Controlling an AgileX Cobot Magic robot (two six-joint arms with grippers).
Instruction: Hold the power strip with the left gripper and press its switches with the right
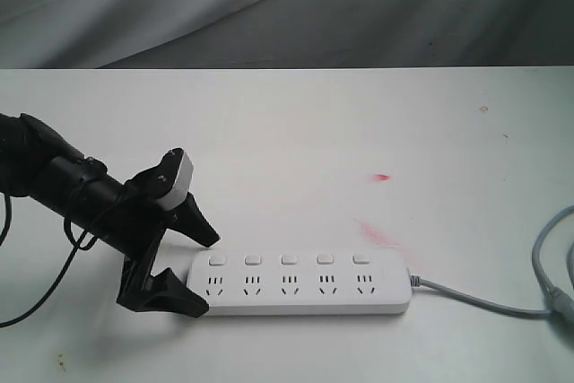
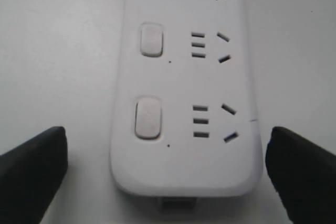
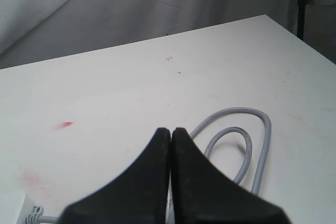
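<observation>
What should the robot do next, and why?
Probably close the left pincer on the power strip. Its fingers stand open on either side of the strip's rounded end, not gripping it. The right pincer is shut, off near the cord, so holding likely comes before pressing switches.

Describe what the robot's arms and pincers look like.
The left pincer has two black wedge-shaped fingers on a black tubular arm, with a white-grey block at the wrist and thin black cables looping off it. The right pincer shows only two black tapered fingers.
</observation>
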